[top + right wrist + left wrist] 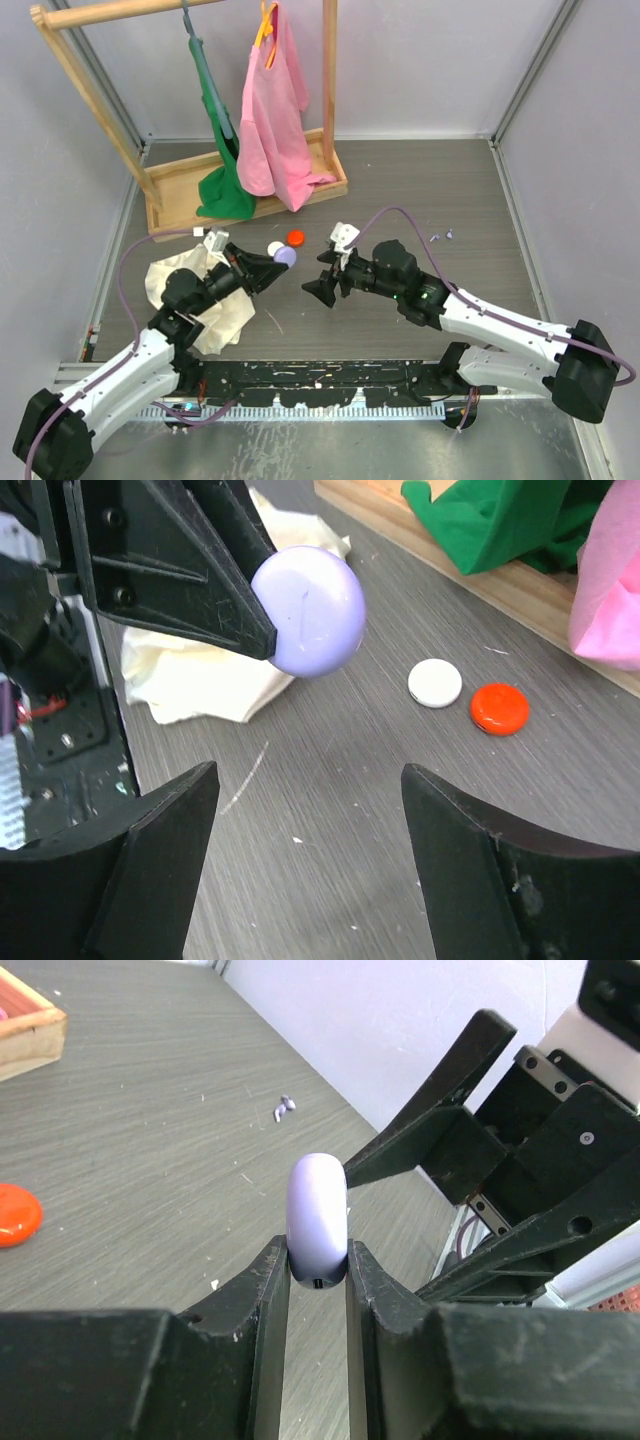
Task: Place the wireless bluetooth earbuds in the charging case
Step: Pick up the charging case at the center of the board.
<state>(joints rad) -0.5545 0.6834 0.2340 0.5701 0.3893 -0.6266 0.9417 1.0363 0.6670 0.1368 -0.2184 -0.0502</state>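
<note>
My left gripper (278, 262) is shut on the charging case (285, 256), a round pale-lavender puck held with its round face tilted up above the table. In the left wrist view the case (318, 1220) sits pinched between the two fingertips (318, 1255). My right gripper (325, 275) faces it from the right, open, with nothing between its fingers. In the right wrist view the case (308, 610) hangs ahead of the spread jaws (310, 780). The earbuds (441, 237) lie small and pale on the table to the far right, also seen as tiny specks (284, 1108).
A red-orange round cap (295, 238) and a white round cap (275, 248) lie just behind the case. A cream cloth (210, 300) is crumpled under the left arm. A wooden rack (250, 185) with green and pink garments stands at the back left.
</note>
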